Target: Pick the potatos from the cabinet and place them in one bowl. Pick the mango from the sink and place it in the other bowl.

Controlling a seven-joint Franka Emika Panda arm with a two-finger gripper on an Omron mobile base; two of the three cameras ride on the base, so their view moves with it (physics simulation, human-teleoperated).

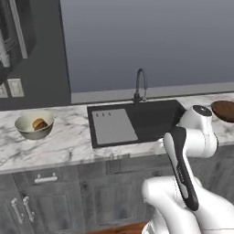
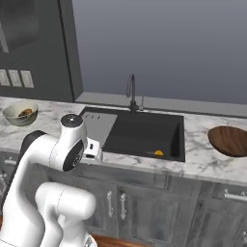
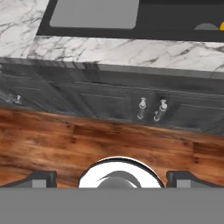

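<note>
Folded white arm waits in front of the sink, nothing carried.

Spread fingers (image 3: 112, 178) hang empty over the wooden floor, aimed at the low drawers (image 3: 148, 109) below the counter (image 1: 64, 146). Beyond, the mango (image 2: 158, 153) lies at the near edge of the sink (image 2: 144, 132); two potatoes sit in the pale bowl (image 1: 27, 132), and the dark bowl (image 2: 230, 141) stands empty. Reaching down, I'd worry the fingers strike the basin rim, the fruit being so close under it. No writing is readable anywhere.
</note>
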